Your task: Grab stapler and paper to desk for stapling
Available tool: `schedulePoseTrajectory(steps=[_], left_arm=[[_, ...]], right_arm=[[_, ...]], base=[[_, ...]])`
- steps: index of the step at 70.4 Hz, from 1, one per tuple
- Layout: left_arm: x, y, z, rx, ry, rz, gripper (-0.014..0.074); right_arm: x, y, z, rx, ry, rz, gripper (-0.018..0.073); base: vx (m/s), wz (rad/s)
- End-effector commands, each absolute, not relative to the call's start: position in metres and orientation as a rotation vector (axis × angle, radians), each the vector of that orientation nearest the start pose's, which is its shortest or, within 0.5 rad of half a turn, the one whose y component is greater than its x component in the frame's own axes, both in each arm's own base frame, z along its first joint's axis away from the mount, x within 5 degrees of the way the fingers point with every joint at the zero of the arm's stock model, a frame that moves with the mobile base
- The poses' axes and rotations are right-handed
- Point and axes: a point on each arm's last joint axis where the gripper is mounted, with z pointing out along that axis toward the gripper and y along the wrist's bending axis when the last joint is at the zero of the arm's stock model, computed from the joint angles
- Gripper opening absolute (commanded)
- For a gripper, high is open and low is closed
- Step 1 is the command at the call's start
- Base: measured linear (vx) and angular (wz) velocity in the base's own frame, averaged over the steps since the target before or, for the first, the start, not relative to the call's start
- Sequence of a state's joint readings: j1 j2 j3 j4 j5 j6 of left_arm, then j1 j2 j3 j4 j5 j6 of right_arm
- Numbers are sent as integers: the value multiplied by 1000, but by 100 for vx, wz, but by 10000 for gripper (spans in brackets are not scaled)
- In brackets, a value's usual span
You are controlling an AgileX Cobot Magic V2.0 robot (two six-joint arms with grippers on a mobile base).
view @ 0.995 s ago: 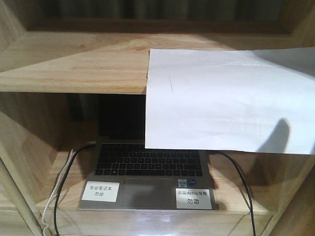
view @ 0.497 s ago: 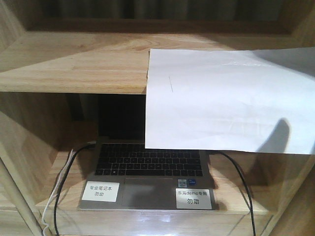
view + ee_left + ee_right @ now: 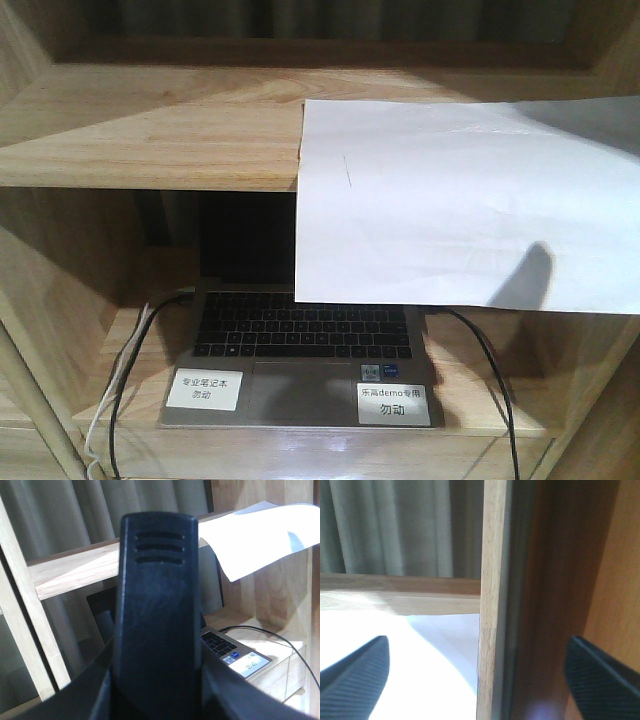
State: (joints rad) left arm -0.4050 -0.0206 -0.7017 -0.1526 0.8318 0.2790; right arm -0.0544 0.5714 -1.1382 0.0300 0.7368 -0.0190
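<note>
The paper [image 3: 450, 200] lies on the right end of the upper shelf board [image 3: 150, 130]. Its long axis runs along the board's front edge, and its near portion hangs free past that edge, above the laptop [image 3: 300, 340] on the shelf below. The right gripper [image 3: 477, 645] is the nearer one. Its fingers [image 3: 355, 680] are spread wide and hold nothing; one hovers over the white sheet while the other sits out beyond the shelf unit's upright post [image 3: 492, 605], so the post stands squarely between them. From these fingers the sheet lies to the left and below, which suggests the arm must shift leftward off the post before it can close on the overhanging edge. The left gripper [image 3: 157, 630] shows only as one black block with three slots filling the middle of its wrist view, so I cannot tell whether its fingers are together or apart. From there the paper lies up and to the right, well apart. Neither the stapler nor the worktop appears in any view.
</note>
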Motion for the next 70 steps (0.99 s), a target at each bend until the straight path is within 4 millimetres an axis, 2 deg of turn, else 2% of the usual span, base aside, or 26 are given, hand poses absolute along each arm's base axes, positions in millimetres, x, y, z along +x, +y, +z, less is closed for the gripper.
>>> schedulePoseTrajectory(steps=[1, 9, 27, 34, 46, 57, 70], left_arm=[[-37, 5, 367, 492, 1393, -289, -6], [-37, 5, 367, 492, 1393, -289, -6], [-37, 5, 367, 492, 1393, -289, -6], [-37, 5, 367, 492, 1393, -289, -6], [-37, 5, 367, 493, 1394, -289, -6], [-37, 5, 367, 493, 1394, -289, -6], [-37, 5, 367, 493, 1394, -289, -6]], right_arm=[[63, -2, 484, 65, 1553, 11, 715], [62, 1, 495, 234, 1427, 254, 703], [55, -2, 520, 699, 986, 1010, 667], [54, -4, 526, 778, 840, 1223, 650], [64, -3, 514, 731, 769, 1299, 616], [79, -1, 481, 723, 786, 1330, 592], [86, -1, 441, 755, 824, 1340, 590]], base=[[0, 0], [0, 0], [0, 0], [0, 0], [0, 0], [0, 0], [0, 0]])
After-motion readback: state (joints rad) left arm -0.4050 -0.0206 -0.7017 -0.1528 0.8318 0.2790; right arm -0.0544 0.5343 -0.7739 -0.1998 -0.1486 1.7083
